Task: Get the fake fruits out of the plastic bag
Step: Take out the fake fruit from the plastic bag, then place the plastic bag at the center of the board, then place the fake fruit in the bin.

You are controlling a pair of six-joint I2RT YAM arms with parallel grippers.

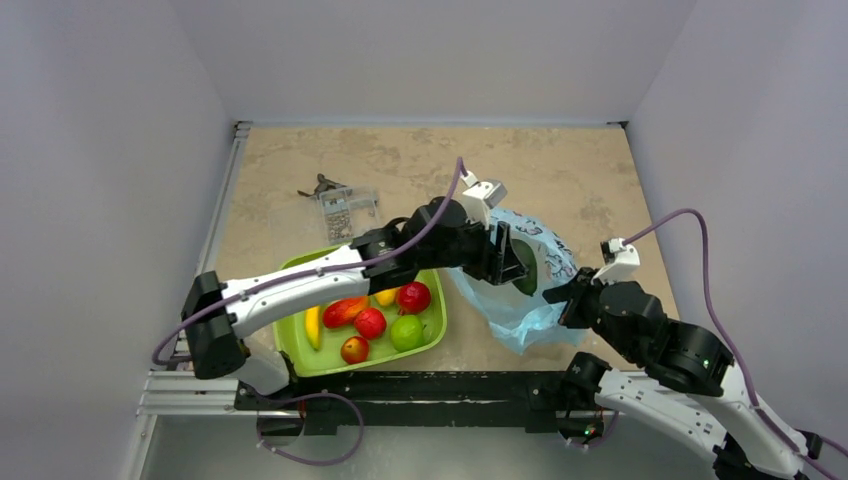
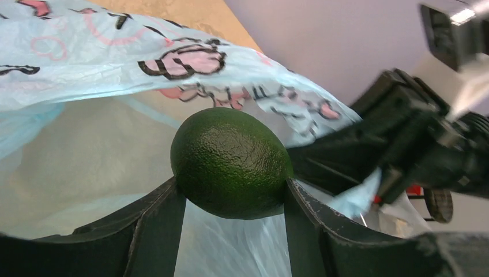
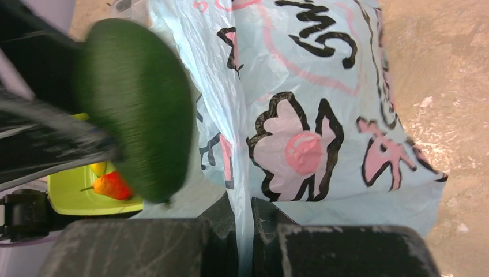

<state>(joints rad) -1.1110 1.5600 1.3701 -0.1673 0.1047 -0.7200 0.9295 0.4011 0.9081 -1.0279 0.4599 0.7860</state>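
At bag (image 3: 323, 190): left end effector (image 2: 231, 193) clamps pebbly avocado (image 2: 230, 153) (right end effector (image 3: 243, 228) pinches bag).

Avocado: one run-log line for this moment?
left gripper: shut on avocado, at bag opening | right gripper: pinching plastic bag | tray: other fruits inside | avocado not yet trayed

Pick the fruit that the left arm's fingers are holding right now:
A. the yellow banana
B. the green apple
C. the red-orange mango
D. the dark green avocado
D: in the left wrist view the avocado sits clamped between the left fingers, in front of the open plastic bag.
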